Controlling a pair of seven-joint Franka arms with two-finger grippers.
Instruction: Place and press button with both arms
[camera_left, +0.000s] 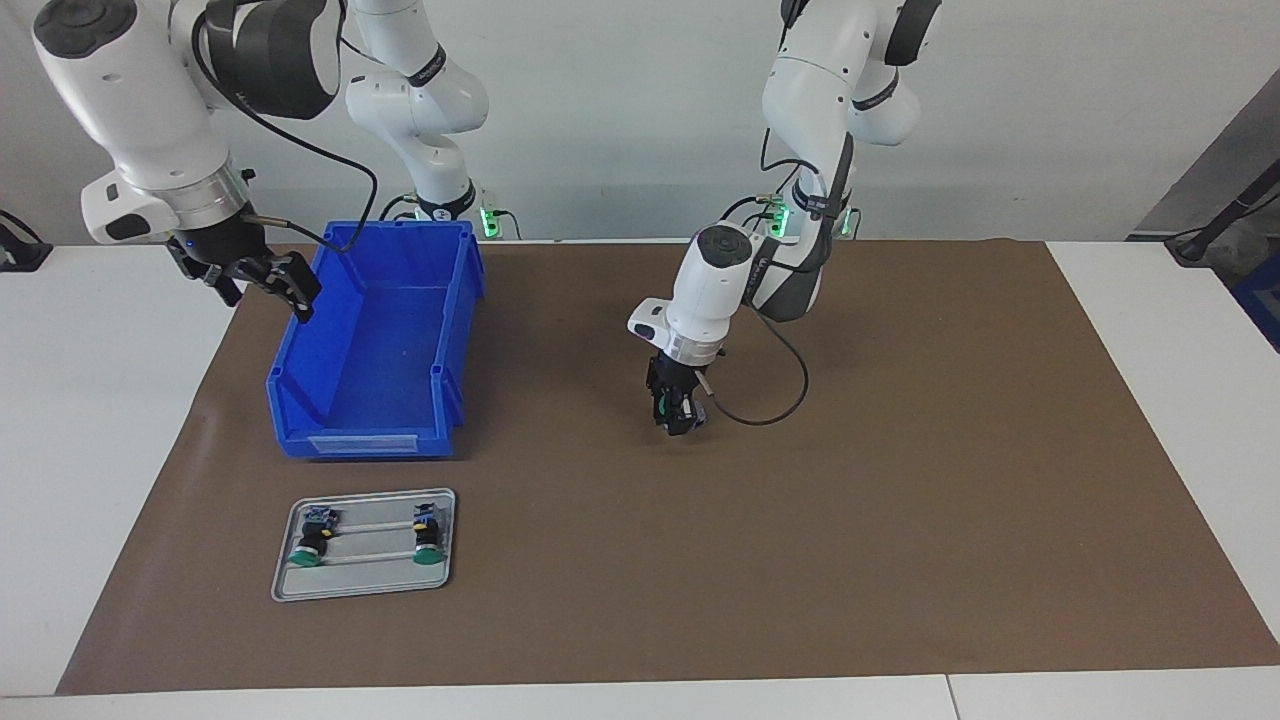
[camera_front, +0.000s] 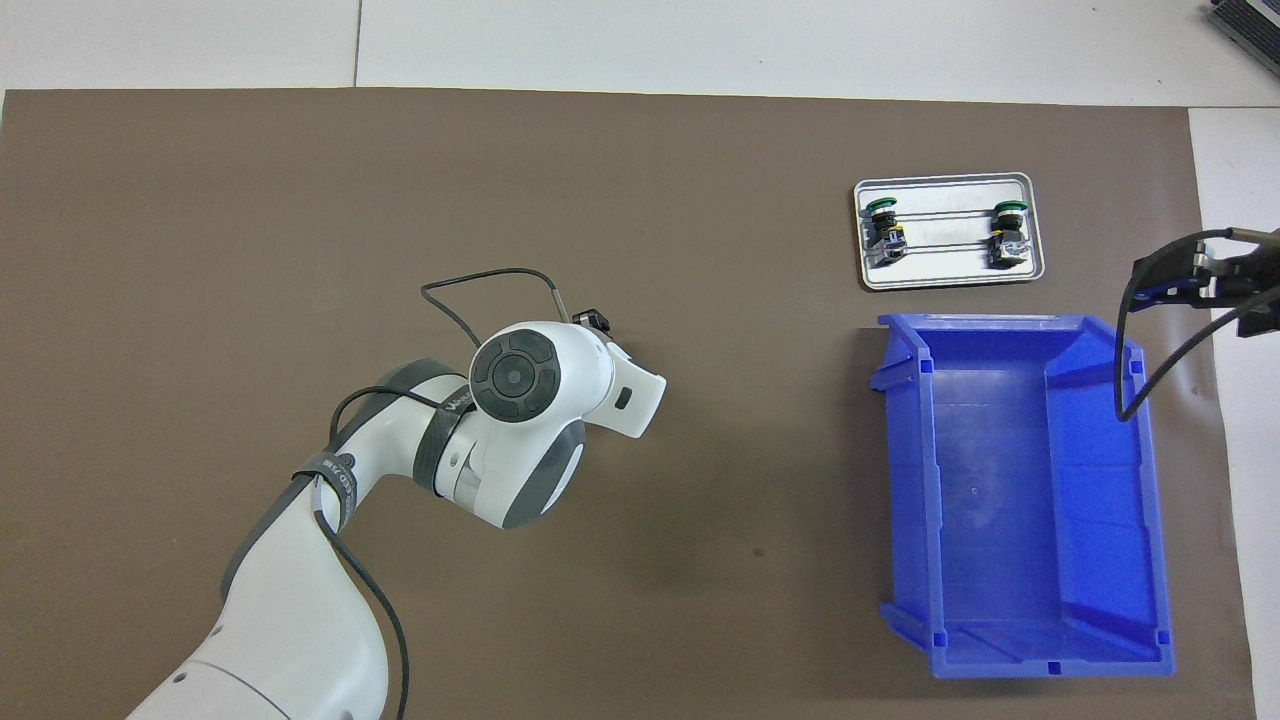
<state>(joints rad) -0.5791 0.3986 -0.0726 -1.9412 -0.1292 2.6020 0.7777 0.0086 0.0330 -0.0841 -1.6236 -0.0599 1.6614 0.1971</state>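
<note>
My left gripper (camera_left: 680, 420) points down, low over the middle of the brown mat (camera_left: 900, 520). It is shut on the button (camera_left: 664, 405), whose green cap and blue-grey end show between the fingers. In the overhead view the left arm's wrist (camera_front: 520, 385) hides this gripper and the button. My right gripper (camera_left: 262, 285) hangs open and empty in the air over the mat's edge, beside the blue bin (camera_left: 360, 440) at the right arm's end of the table. It also shows in the overhead view (camera_front: 1215, 285).
The blue bin (camera_front: 905, 480) is empty. A small metal tray (camera_left: 370, 578) lies farther from the robots than the bin and holds two green-capped buttons with yellow spots (camera_left: 308, 545) (camera_left: 428, 538). The tray also shows in the overhead view (camera_front: 945, 275).
</note>
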